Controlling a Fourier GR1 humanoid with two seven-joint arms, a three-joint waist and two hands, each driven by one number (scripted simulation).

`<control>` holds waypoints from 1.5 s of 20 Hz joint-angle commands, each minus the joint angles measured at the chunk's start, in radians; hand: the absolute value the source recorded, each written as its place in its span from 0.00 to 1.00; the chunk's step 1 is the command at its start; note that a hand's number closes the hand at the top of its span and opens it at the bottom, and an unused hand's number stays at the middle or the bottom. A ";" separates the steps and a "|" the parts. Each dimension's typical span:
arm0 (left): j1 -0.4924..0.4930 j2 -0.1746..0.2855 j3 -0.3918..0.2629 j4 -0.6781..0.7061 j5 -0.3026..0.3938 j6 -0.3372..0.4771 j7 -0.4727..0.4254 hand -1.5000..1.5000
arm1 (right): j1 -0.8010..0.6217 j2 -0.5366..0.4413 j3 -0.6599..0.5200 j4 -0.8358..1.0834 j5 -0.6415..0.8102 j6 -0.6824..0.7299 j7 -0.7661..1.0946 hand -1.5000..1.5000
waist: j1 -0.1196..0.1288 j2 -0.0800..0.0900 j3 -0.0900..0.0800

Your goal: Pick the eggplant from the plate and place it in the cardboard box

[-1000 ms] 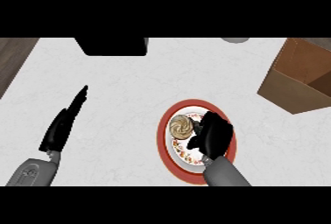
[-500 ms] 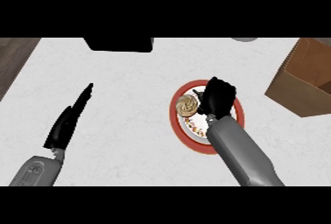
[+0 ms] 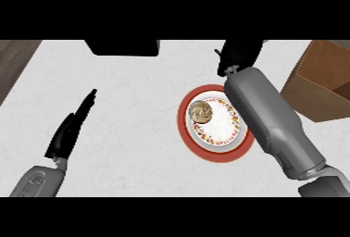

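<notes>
Right hand (image 3: pixel 239 54): moved off the plate (image 3: pixel 184 118) to the counter's far edge, left of the cardboard box (image 3: pixel 315 88); grip cannot be told. Left hand (image 3: pixel 68 132): flat, fingers straight, at left. Eggplant (image 3: pixel 202 112): brown swirled lump lying on the plate, beside the right forearm.

One head view alone looks steeply down at the counter (image 3: pixel 137 115) from close above, the plate (image 3: pixel 219 159) just right of the frame's middle.
</notes>
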 commanded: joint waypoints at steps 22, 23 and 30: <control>0.041 0.006 0.077 -0.002 -0.001 -0.056 -0.006 0.50 | 0.178 -0.338 -0.247 -0.361 0.028 0.236 0.090 1.00 | -0.039 -0.010 0.000; 0.015 -0.023 0.056 0.005 -0.041 -0.021 0.000 0.50 | 0.160 -0.338 -0.261 -0.310 0.033 0.219 0.079 1.00 | -0.031 -0.006 0.000; 0.030 -0.028 0.065 0.008 -0.044 -0.023 -0.015 0.50 | 0.280 -0.305 -0.451 -0.253 -0.182 0.202 0.017 0.00 | -0.031 -0.005 0.001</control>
